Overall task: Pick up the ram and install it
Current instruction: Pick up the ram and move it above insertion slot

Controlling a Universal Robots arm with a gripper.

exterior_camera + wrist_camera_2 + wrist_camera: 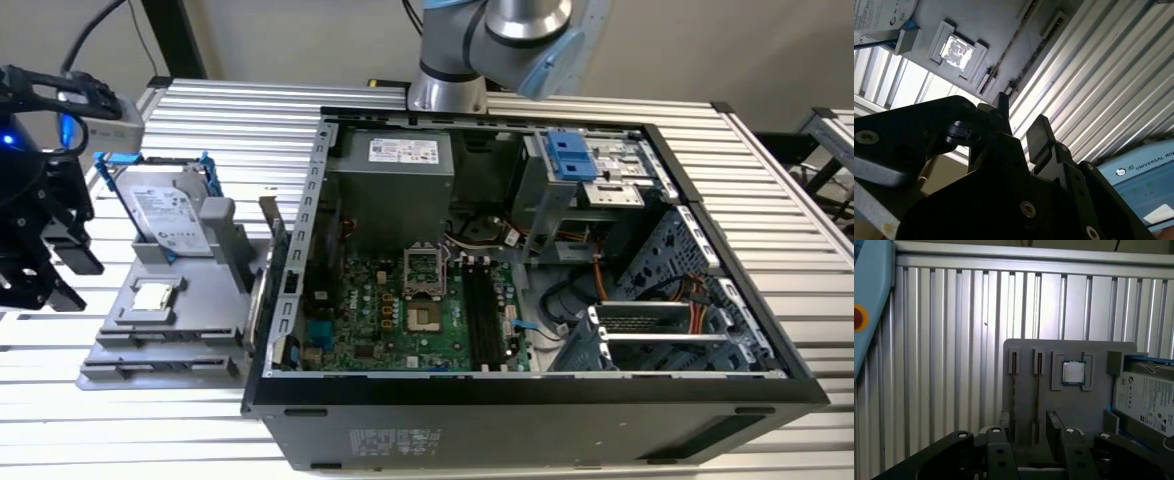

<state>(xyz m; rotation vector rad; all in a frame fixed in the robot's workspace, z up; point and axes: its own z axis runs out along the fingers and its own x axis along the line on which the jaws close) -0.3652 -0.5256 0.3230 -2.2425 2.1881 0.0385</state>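
Ribbed metal worktop [214,110] carries an open computer case [534,410]; at its 9 o'clock in the exterior view, a grey tray [134,360]. The ram [1014,390] stands edge-on in 2 tray slots. The claw [1026,430], nearby, gapes empty.

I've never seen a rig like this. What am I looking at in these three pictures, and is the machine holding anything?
This is a robot arm with a black gripper. The exterior view looks down on a ribbed metal table bearing an open computer case. Beside the case, a grey holder carries a hard drive and a processor chip. In the first wrist view, two ram sticks also stand on edge in the holder. Both wrist views look past the gripper, which is open and holds nothing.
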